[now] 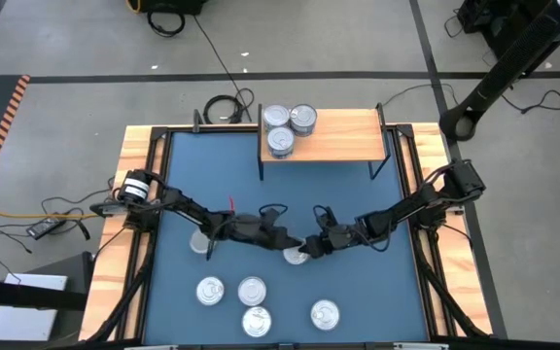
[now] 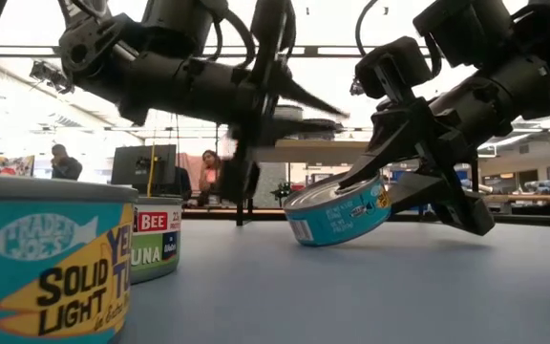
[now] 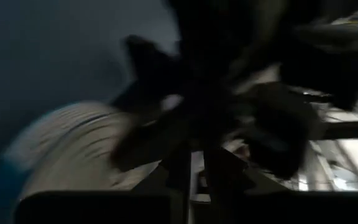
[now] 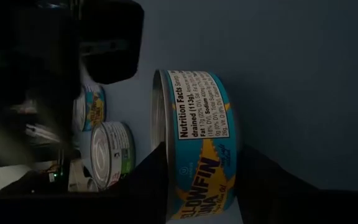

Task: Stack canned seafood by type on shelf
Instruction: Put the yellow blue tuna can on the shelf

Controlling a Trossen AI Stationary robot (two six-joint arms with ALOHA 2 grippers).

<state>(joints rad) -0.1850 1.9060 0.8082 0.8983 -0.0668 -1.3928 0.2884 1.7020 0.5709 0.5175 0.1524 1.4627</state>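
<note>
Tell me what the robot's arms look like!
Both arms are dark, almost black, built from chunky jointed segments. The left arm has a silver-ringed round base joint and a small red mark partway along. Thin black cables loop beside the right arm. Each ends in a gripper with two dark fingers: left gripper, right gripper.

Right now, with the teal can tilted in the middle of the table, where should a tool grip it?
Grip the teal can across its thickness, one finger on the lid and one on the base, just as the right tool does now, from the right and above. It is tipped with one rim on the blue table, so the sides are exposed. The left tool crowds its other side.
</note>
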